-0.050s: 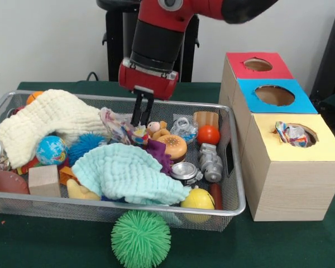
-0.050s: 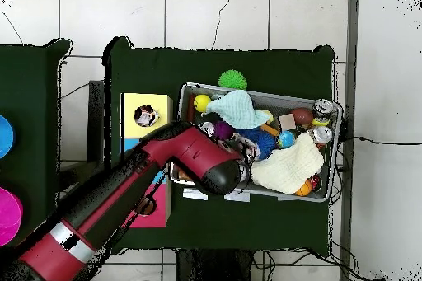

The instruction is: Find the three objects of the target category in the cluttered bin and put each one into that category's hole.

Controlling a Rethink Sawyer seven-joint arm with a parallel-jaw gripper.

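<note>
Front view: tool (image 1: 141,116), fingers closed on a colourful crinkly wrapper, hangs above clutter in the bin (image 1: 234,167); a wrapper (image 1: 291,134) lies in the yellow box (image 1: 293,178).

White wall (image 1: 44,39), tiled floor (image 2: 214,14), green table (image 1: 301,245)

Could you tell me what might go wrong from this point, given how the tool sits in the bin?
The tool hangs among tightly packed items holding a crinkly wrapper beside a small figure, so it may snag. The mint cloth and cream cloth cover other items, so targets may stay hidden. The spiky green ball lies outside the bin.
</note>
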